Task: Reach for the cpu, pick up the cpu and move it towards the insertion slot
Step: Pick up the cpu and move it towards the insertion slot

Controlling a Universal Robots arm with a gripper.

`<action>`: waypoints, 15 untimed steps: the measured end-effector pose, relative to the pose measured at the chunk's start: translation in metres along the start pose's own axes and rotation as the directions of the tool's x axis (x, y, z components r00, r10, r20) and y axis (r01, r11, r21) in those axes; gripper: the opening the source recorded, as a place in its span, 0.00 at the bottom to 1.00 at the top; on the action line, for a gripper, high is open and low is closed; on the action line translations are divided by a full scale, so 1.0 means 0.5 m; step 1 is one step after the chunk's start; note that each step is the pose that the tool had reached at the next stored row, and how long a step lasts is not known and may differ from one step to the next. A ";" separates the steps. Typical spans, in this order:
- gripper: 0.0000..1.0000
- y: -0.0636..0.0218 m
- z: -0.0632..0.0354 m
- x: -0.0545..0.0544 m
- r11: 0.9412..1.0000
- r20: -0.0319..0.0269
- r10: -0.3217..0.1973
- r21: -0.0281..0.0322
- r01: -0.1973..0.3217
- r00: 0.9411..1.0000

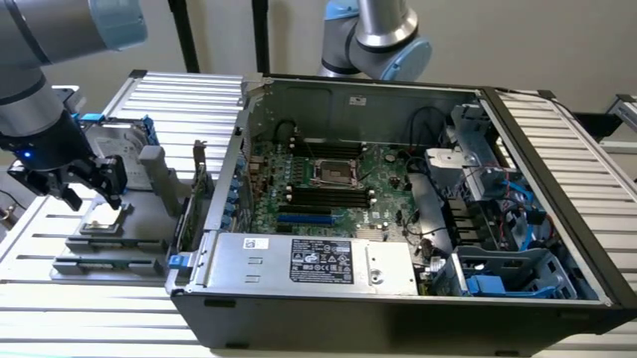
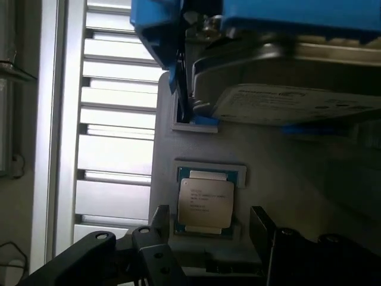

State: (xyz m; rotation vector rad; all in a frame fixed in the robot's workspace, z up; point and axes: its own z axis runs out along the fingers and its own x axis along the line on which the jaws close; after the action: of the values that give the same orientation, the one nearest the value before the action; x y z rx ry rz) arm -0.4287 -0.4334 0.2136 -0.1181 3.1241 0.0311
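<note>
Two fingers (image 2: pixel 159 223) of the gripper (image 1: pixel 92 195) stand wide apart; nothing is clamped btwn them.

1. Pos. of cpu (image 2: pixel 205 202): lies flat, lid up, in a shallow recess of the grey holder (image 1: pixel 110 242). The holder rests on the slatted table (image 1: pixel 89 313), near the table edge at the exterior view's left, outside the computer case (image 1: pixel 398 313).

2. Key relation: the cpu sits directly below the gripper, w/ one finger off each of two opposite chip edges. Judged: the line of approach is straight down, w/ no sideways offset evident. No contact btwn fingertips and chip is seen; little height remains.

3. Axis: the chip is near square, so no marked long axis. Printed lines on the lid run along the finger-to-finger line.

4. Adjacent item: the hard drive (image 1: pixel 115 142) w/ blue brackets stands upright on the same holder, just beside the cpu recess, on the side toward the table's far edge. Judged: it is close to the gripper body.

5. Insertion slot (image 1: pixel 333 171): set in the green motherboard (image 1: pixel 383 186) inside the case, well apart from the cpu, toward the exterior view's right. The case side wall stands btwn the two.

6. Status (judged): reach approx. complete; cpu not yet picked up.
</note>
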 end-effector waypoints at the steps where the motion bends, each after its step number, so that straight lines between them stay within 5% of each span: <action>1: 0.65 0.002 0.002 0.000 1.000 0.001 0.000 0.005 0.000 1.000; 6: 0.65 0.007 0.014 0.000 1.000 0.000 0.000 0.020 0.000 1.000; 15: 0.65 0.006 0.027 0.000 0.999 0.000 0.033 0.029 -0.033 0.999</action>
State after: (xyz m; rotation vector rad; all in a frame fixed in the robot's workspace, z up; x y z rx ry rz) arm -0.4287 -0.4299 0.2000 -0.0667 3.1256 -0.0144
